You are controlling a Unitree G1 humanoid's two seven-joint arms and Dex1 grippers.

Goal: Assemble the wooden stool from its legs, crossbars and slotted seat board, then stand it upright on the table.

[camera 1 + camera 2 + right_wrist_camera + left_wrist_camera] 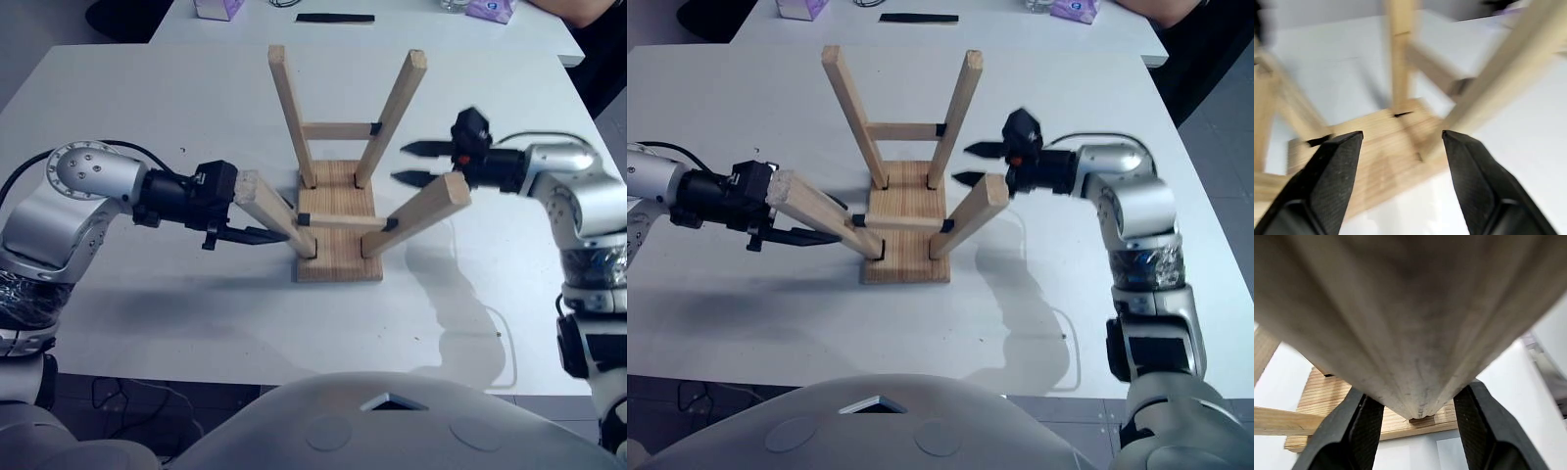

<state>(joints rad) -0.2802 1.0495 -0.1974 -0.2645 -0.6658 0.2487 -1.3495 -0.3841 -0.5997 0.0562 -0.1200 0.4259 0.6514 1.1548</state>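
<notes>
Hiding the left gripper (269, 236) jaws' tips, the leg (279, 215) leaves their grip unclear; right gripper (400, 164) jaws gape open.

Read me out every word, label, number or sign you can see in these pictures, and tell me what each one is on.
No text can be read anywhere.
Left purple box and right purple box on the far table: any print is too small and blurred to read.
Seat board, legs and crossbars: bare wood, no markings.
Right gripper: a red patch behind it, no legible lettering.
</notes>
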